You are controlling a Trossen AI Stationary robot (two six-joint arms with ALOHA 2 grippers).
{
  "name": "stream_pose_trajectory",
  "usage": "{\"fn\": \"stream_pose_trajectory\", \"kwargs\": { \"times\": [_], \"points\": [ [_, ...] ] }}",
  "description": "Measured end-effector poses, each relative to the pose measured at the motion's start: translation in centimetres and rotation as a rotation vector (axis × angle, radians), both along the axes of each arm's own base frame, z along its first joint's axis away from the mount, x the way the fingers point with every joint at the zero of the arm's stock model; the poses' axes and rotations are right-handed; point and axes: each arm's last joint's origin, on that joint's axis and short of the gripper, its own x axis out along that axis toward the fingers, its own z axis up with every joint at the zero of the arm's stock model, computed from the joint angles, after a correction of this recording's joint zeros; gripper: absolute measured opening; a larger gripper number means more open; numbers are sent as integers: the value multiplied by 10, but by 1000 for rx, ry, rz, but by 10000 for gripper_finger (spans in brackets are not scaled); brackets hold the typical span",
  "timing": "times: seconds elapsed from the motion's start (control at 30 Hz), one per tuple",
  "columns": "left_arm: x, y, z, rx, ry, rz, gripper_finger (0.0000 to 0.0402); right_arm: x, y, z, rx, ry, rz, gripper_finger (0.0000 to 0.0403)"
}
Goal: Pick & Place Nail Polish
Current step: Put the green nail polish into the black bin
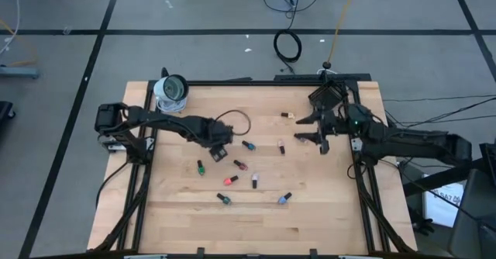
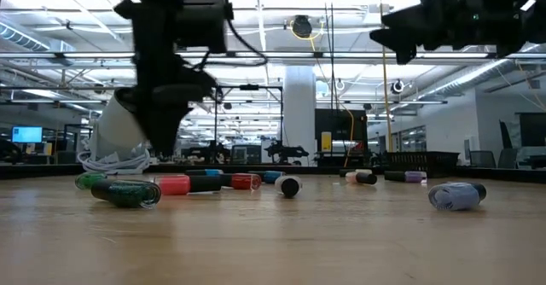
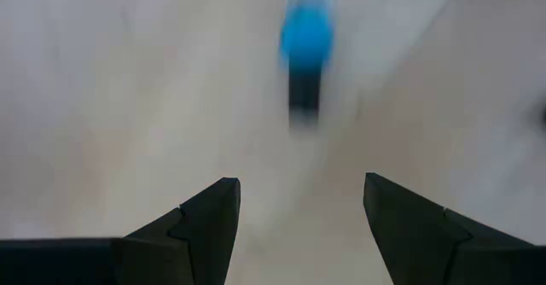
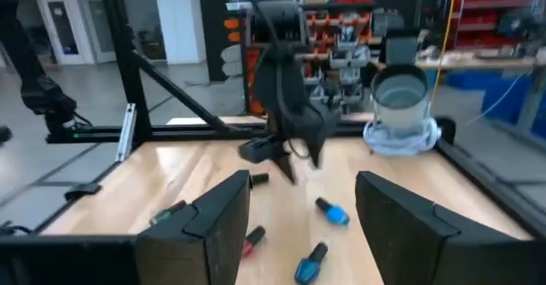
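wooden table (image 1: 325,212) | left gripper (image 3: 299,217) apart over seemingly blue nail polish (image 3: 305,50) | right gripper (image 4: 300,212) apart

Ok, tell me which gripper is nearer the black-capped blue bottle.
Left. The left gripper hangs open right beside the black-capped blue bottle, which lies just ahead of its fingers. The right gripper is open too, farther off across the table.

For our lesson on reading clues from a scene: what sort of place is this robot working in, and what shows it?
Probably a large robotics lab or industrial workshop. Behind the wooden table the low view shows an open hall with ceiling trusses, the right wrist view shows parts-bin racks, and cables lie on the floor.
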Motion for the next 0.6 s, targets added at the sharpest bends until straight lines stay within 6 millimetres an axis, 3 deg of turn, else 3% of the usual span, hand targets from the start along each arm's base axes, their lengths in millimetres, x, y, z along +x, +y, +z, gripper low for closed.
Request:
{"fn": "stream_pose_trajectory", "kwargs": {
  "times": [0.1, 0.2, 0.4, 0.6],
  "points": [
    [-8, -17, -1, -163, 56, 273, 246, 3, 8, 2, -52, -22, -35, 201],
    [-13, -33, -2, -208, 97, 446, 246, 4, 12, 4, -94, -42, -68, 201],
    [-16, -58, -2, -164, 76, 605, 246, 3, 13, 9, -115, -98, -58, 201],
    [-22, -61, -5, -86, 63, 747, 246, 3, 13, 11, -115, -115, -58, 201]
  ]
}}
